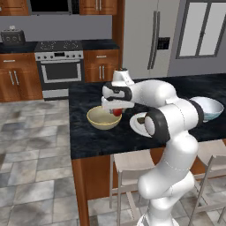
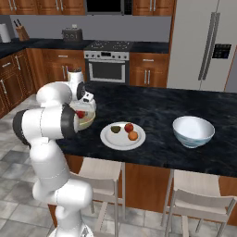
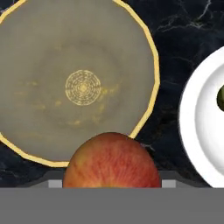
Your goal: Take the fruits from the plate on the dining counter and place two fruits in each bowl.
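Note:
My gripper is shut on a red fruit and holds it just above the near rim of the tan-yellow bowl. In the hand view the red fruit sits at the bottom, and the tan-yellow bowl beyond it has nothing inside. The white plate lies to the right on the dining counter. It carries a dark green fruit, a second red fruit and an orange fruit. The white bowl stands further right.
Pale stools are tucked under the counter's near edge. A steel oven and wooden cabinets line the back wall, with a fridge to the right. The floor to the left is grey tile.

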Robot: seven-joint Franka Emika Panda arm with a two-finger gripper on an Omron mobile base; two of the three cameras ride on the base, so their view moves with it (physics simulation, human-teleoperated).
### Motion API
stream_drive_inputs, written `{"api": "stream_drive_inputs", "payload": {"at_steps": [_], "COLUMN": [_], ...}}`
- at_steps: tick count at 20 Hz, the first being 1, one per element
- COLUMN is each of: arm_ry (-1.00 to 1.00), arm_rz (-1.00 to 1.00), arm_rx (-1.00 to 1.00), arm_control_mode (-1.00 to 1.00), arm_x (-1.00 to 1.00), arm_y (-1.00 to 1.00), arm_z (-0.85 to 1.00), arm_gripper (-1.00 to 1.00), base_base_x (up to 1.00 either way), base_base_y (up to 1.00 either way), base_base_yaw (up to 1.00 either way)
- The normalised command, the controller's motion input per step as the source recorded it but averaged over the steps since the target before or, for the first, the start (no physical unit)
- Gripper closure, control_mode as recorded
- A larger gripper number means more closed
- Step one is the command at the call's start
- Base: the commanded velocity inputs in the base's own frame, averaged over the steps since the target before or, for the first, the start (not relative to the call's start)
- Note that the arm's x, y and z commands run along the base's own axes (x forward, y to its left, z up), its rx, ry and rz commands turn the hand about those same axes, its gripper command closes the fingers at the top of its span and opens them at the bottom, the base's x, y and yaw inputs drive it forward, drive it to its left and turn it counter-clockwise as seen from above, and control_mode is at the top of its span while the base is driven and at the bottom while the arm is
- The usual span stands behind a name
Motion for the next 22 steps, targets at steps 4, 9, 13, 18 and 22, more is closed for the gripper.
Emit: {"api": "stream_drive_inputs", "payload": {"at_steps": [4, 9, 13, 18, 22], "arm_ry": [0.02, 0.04, 0.0, 0.0, 0.0], "arm_rz": [0.07, 0.03, 0.0, 0.0, 0.0], "arm_rx": [0.0, 0.0, -0.01, -0.01, 0.0], "arm_control_mode": [-1.0, -1.0, -1.0, -1.0, -1.0], "arm_x": [0.54, 0.35, 0.2, 0.03, 0.0], "arm_y": [0.6, 0.06, 0.03, 0.04, 0.02], "arm_z": [-0.27, -0.55, -0.38, -0.18, -0.11], "arm_gripper": [1.0, 1.0, 1.0, 1.0, 1.0], "base_base_x": [0.0, 0.0, 0.0, 0.0, 0.0], "base_base_y": [0.0, 0.0, 0.0, 0.0, 0.0], "base_base_yaw": [0.0, 0.0, 0.0, 0.0, 0.0]}}
